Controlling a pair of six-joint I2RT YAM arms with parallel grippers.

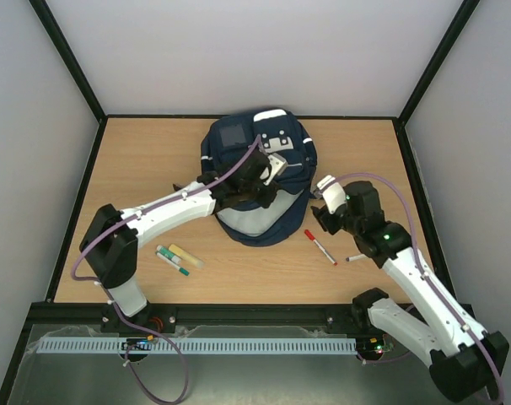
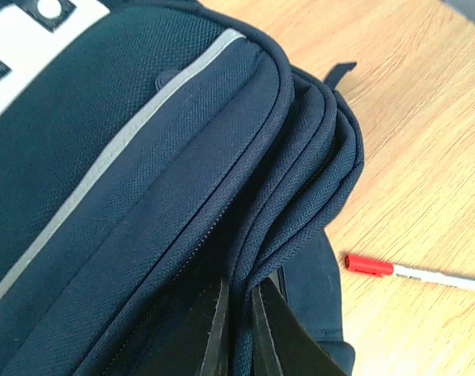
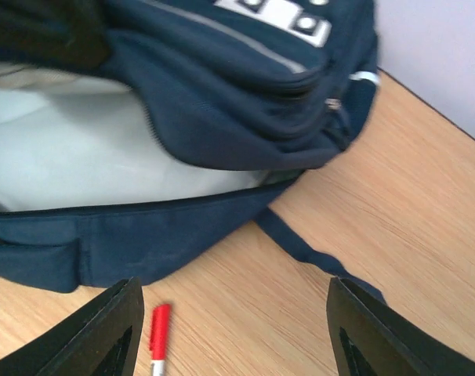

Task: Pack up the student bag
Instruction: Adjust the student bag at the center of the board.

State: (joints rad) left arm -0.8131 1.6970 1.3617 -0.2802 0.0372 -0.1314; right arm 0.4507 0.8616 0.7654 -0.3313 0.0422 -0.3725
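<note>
Left pincer (image 2: 239, 317) pressed together on flap edge of student bag (image 1: 298, 160), bag at bench (image 1: 146, 169) centre. Right pincer (image 3: 233, 329) spread above red pen (image 3: 159, 333), just beside bag. Risk: thin fabric slips free, opening collapses.

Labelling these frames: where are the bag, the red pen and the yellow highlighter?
bag (image 1: 249, 224), top view, on its pale inner lining.
red pen (image 1: 320, 247), top view, mid-barrel.
yellow highlighter (image 1: 186, 256), top view, mid-body.
</note>
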